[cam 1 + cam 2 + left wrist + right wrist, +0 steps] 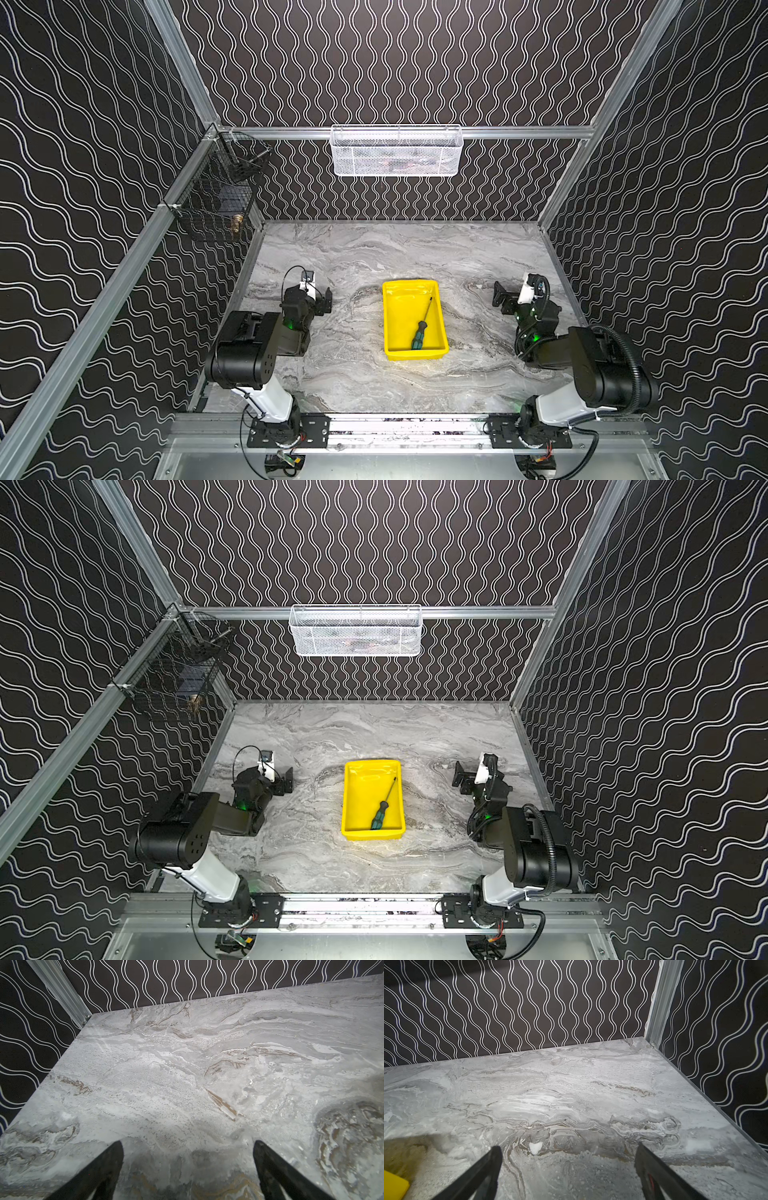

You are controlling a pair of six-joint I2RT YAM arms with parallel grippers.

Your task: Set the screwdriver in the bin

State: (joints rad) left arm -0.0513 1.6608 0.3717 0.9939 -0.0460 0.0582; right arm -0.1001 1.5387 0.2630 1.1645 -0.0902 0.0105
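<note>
Left gripper [187, 1144] and right gripper [569, 1147] both gape wide, empty (screwdriver [422, 326] lies inside the bin [415, 355]).

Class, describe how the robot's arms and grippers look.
Both arms: blocky black joints, white lower links, green lights. The right arm carries a ribbed black hose; the left arm a thin looped black wire. The left gripper and right gripper have tapering black fingers.

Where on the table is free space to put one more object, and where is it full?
Free: the wide table strip between bin and back wall; the gaps between the bin and the left gripper and right gripper; the front strip between bin and rail. Crowded: inside the bin, where the screwdriver lies.
</note>
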